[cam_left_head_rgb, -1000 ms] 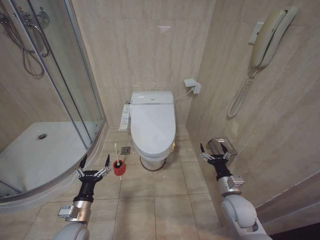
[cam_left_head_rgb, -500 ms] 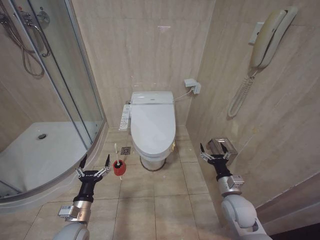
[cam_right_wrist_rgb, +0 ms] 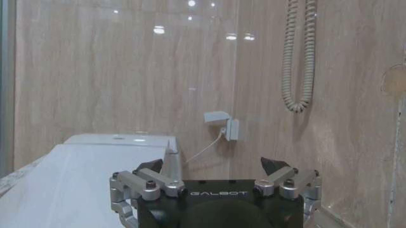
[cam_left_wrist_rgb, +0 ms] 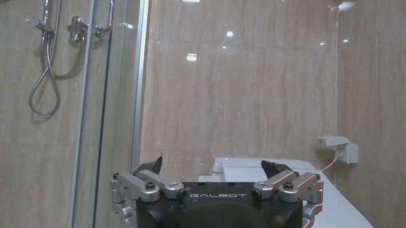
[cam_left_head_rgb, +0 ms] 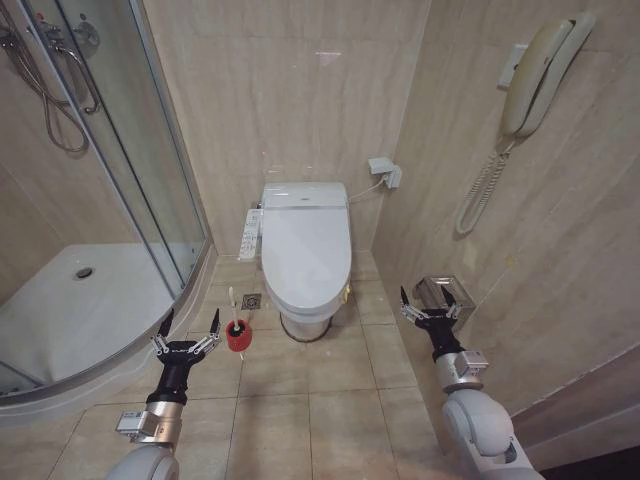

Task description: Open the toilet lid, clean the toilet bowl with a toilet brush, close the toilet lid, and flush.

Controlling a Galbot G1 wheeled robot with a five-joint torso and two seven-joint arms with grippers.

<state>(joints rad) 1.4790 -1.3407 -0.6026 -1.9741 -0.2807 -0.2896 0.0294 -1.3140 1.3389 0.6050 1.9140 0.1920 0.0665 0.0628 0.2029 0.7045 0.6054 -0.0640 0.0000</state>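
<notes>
The toilet lid lies shut, glossy white, in the middle of the head view; it hides the toilet bowl. It shows again as the toilet lid and the toilet lid in the wrist views. The toilet brush stands in its red holder cup on the floor left of the toilet. My left gripper is open, a little left of the brush and nearer to me, holding nothing. My right gripper is open at the lower right, right of the toilet, by the wall. Each shows open in its wrist view: left gripper, right gripper.
A glass shower enclosure with a white tray fills the left. A control panel sits on the toilet's left side. On the right wall hang a phone and a paper holder. A floor drain lies behind the brush.
</notes>
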